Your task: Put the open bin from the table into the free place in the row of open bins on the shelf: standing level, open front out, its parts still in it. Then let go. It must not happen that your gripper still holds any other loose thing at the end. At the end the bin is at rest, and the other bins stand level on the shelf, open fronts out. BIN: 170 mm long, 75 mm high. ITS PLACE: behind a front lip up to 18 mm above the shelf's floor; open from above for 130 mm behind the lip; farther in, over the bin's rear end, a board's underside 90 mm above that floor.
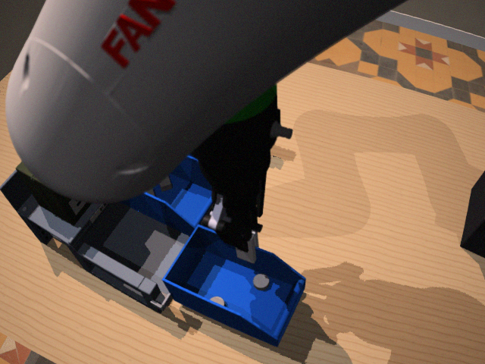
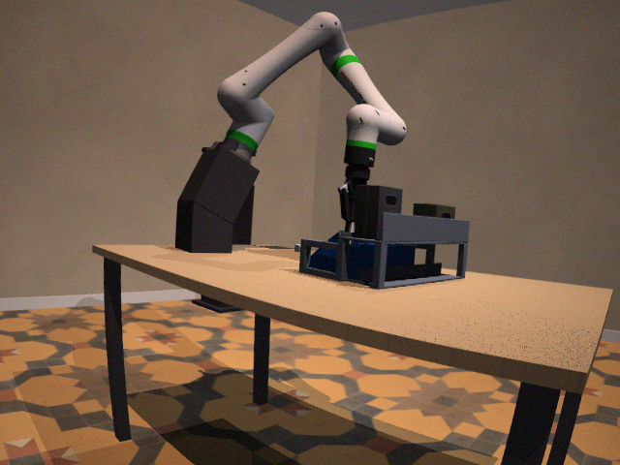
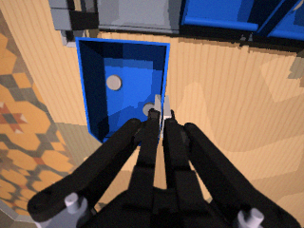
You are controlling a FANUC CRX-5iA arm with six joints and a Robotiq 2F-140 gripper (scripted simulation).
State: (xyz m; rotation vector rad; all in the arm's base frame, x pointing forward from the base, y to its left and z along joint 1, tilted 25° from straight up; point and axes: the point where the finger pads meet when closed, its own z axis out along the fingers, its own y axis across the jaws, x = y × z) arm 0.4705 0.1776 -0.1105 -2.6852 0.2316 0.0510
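The blue open bin (image 1: 219, 274) (image 3: 119, 62) stands on the table just in front of the shelf (image 1: 117, 266) (image 2: 425, 230) (image 3: 133, 14). Its rear end faces the shelf's free grey place and its open front points away. Two round grey parts (image 1: 261, 280) (image 3: 113, 83) lie on its floor. My gripper (image 1: 248, 254) (image 3: 161, 104) (image 2: 347, 220) points down and is shut on the bin's thin side wall, one finger inside and one outside. Other blue bins (image 1: 188, 192) (image 3: 228, 14) stand in the shelf beside the free place.
The arm's big white link (image 1: 156, 78) hides much of the shelf in the top view. A black box (image 2: 378, 210) and a green box (image 2: 433, 210) stand on the shelf's top board. The robot's dark base (image 2: 215, 200) (image 1: 476, 219) stands at the table's far side.
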